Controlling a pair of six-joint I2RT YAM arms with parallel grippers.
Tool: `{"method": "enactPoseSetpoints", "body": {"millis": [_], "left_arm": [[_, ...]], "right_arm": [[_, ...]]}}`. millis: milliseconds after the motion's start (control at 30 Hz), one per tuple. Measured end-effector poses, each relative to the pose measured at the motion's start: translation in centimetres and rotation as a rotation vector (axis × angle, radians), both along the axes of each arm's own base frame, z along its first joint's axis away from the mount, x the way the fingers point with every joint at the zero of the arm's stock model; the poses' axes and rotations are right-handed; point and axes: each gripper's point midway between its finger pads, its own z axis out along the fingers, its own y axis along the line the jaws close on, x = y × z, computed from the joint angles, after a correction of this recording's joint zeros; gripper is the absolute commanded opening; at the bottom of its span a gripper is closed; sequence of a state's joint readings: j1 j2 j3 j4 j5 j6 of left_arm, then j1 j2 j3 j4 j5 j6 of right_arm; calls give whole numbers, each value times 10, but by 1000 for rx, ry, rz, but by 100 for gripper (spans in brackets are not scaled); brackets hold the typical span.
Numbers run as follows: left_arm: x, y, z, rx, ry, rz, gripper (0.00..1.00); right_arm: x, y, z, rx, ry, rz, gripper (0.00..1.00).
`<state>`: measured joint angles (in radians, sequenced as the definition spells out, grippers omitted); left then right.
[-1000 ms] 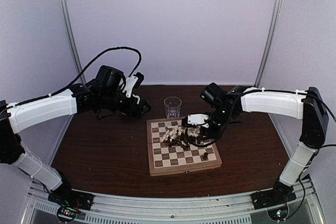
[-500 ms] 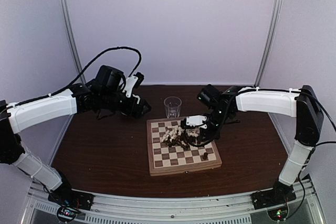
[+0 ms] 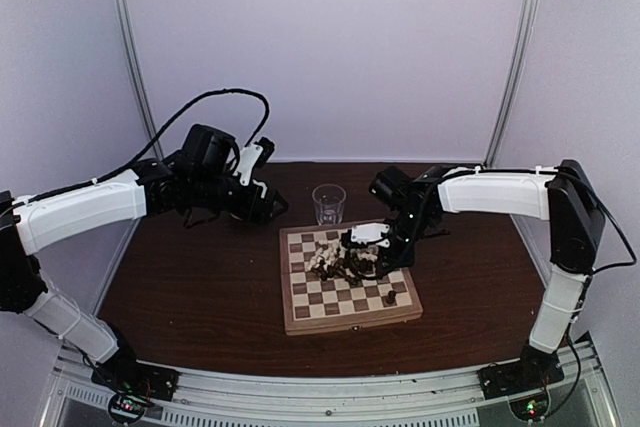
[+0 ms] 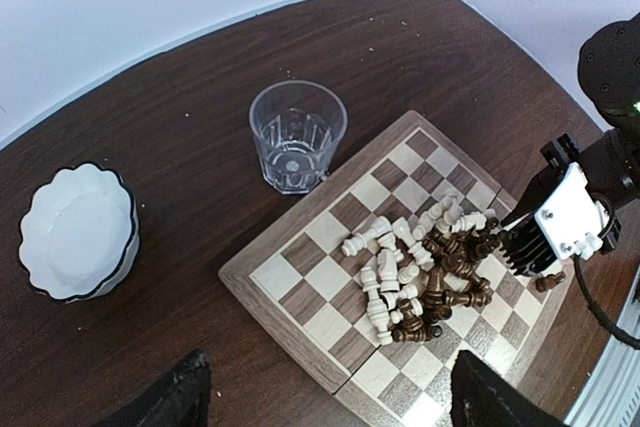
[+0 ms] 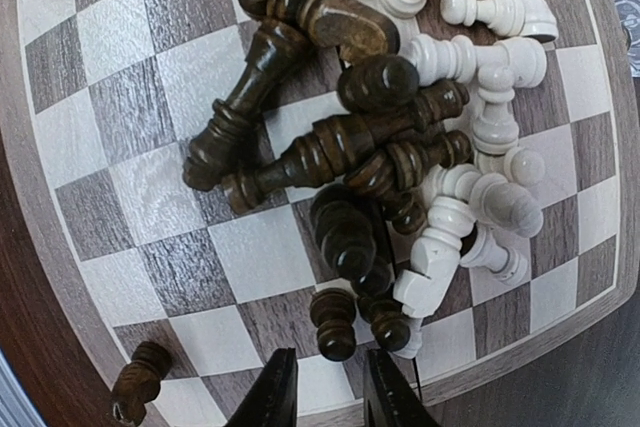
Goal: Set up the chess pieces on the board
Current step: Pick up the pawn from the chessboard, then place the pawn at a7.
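– Wood, seen from above: a dark brown table (image 3: 200, 287) carries the board (image 3: 300, 319) at its middle, a thick box with a pale rim and brown and cream squares. Where are the chess pieces (image 3: 335, 262)?
– Heaped on the board's middle, cream and dark turned figurines tangled together. The right gripper (image 3: 368, 247) hangs low over the heap's right side. The left gripper (image 3: 268, 205) is over the table beyond the board's far left corner. A ribbed clear glass (image 3: 328, 204) stands just past the board's far edge.
– And the left wrist camera?
– Its fingers stand wide apart with nothing between them. It alone shows a white scalloped bowl (image 4: 78, 232) with a dark rim on the table, well apart from the glass; from above the arm hides it.
– The right wrist?
– Close grain: lathe rings on glossy dark pieces, smooth cream pawns toppled. The fingertips are parted only a little, empty, over the board's edge squares. One dark pawn (image 5: 138, 377) sits apart by the rim.
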<state>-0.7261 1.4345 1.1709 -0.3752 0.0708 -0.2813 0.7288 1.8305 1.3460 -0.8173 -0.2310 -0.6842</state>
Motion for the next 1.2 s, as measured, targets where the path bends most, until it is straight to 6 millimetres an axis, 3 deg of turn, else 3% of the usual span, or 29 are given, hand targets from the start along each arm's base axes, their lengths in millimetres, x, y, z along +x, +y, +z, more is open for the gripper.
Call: {"method": "enactPoseSetpoints", "body": {"millis": [300,533,700,800,1033,1100,1200], "left_arm": [[0,0,0,-1,0,-1,82],[0,0,0,-1,0,-2,82],[-1,-1,0,-3,2,-5,82],[-2,-1,0,-6,5,-10,82],[-2,-2,0,-9,7,-15,82],[-2,-2,0,-9,8,-15,82],[-3,-3,0,-10,8,-17,82]], "right_arm": [[4,4,-6,-8,8,0,25],[4,3,-10,-13,17,-4,11],[2,3,-8,-11,21,-3,6],[1,2,0,-2,14,-1,6],[-13,-10,50,73,-72,-1,6],[-24,-22,54,72,-82,-3,6],[-38,-36,45,51,-69,-6,6]]}}
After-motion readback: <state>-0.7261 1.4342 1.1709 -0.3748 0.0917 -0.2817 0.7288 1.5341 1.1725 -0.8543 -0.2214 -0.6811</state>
